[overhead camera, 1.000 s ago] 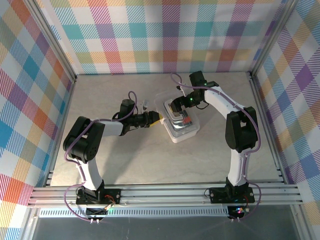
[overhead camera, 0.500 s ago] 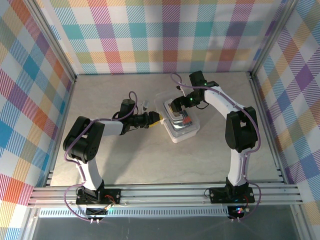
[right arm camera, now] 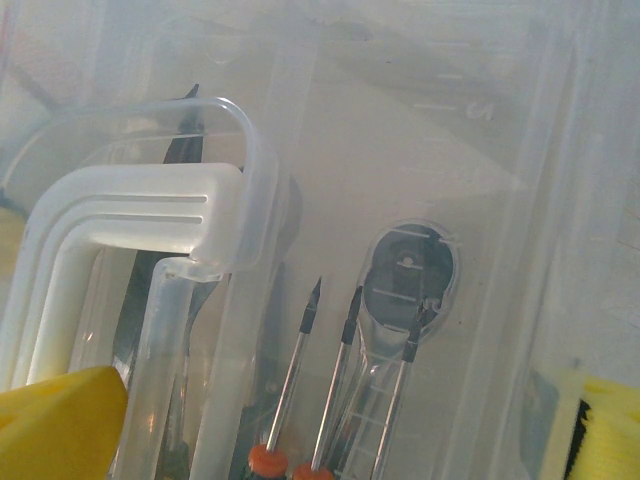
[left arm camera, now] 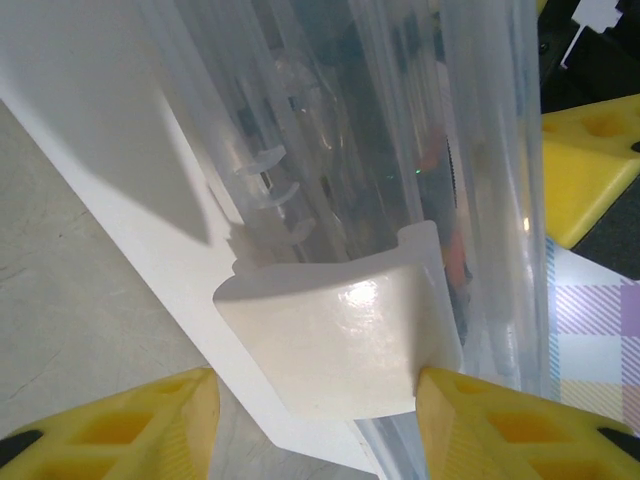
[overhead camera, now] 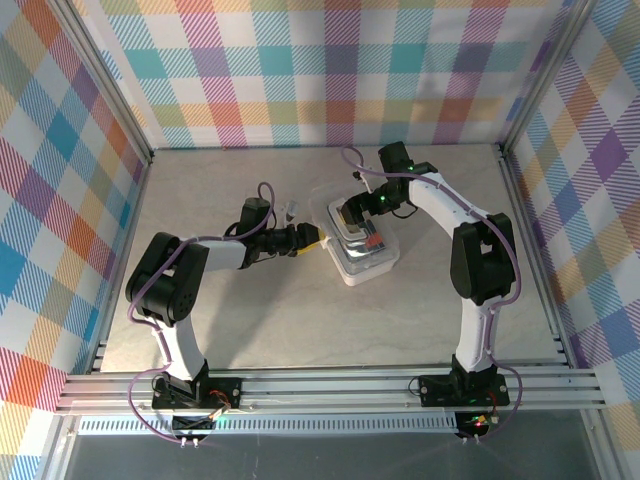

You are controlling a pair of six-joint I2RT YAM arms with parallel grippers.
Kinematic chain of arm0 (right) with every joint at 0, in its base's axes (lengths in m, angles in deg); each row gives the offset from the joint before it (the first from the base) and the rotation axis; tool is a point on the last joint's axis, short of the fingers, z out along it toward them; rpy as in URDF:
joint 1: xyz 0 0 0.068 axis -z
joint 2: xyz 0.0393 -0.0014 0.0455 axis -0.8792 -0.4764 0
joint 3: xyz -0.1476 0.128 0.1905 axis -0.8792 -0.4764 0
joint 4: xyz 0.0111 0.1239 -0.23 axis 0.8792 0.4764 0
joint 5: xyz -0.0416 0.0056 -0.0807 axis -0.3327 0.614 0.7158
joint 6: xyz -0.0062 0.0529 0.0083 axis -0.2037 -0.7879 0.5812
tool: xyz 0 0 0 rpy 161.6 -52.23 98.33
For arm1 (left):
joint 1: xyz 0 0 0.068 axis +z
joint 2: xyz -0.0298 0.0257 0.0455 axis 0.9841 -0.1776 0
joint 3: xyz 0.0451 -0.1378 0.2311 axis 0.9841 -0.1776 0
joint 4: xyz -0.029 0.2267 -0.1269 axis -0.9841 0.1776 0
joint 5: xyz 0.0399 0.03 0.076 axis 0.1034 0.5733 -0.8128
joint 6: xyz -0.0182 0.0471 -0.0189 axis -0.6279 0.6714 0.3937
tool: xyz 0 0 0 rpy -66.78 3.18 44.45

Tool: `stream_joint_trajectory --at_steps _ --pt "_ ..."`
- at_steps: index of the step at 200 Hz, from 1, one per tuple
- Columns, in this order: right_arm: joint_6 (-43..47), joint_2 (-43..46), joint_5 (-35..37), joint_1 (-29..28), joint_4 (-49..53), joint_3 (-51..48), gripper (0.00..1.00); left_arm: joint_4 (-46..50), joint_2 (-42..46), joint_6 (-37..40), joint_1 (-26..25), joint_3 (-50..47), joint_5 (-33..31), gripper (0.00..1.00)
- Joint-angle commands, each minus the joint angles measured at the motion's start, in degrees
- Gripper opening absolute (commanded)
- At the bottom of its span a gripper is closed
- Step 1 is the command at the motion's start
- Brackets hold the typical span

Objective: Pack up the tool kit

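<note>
one tool kit case on the desk, roughly mid-desk and a bit right of centre, sitting between the two arms. translucent whitish plastic, rectangular, lid looks down over the base, contents show through it as blurry shapes. inside, per the right wrist view: one chrome ratchet with its round head uppermost, three thin screwdriver shafts lying side by side, the rightmost crossing the ratchet, two red handle ends at the bottom edge, plus a dark tool under the carry handle that I can't identify. one white carry handle, ribbed, at the left of that view. one white latch on the case's edge in the left wrist view. left gripper is at the case's left side, yellow fingers either side of that latch; can't tell if it's pinching it or just straddling. right gripper sits over the lid, fingers spread wide
</note>
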Motion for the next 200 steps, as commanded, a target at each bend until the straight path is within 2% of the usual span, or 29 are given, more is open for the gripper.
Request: stream_joint_trajectory --at_steps 1,128,200 --pt "3.01 -7.67 -0.35 -3.19 10.68 -4.63 0.99 4.76 0.98 3.5 0.52 1.53 -0.08 0.54" --pt "3.07 -7.77 -0.43 -3.15 10.72 -4.68 0.99 4.84 -1.07 3.84 0.52 2.18 -0.4 0.54" --pt "3.01 -7.88 -0.45 -3.17 10.68 -4.83 0.99 9.47 -2.61 5.59 0.55 4.76 -1.02 0.54"
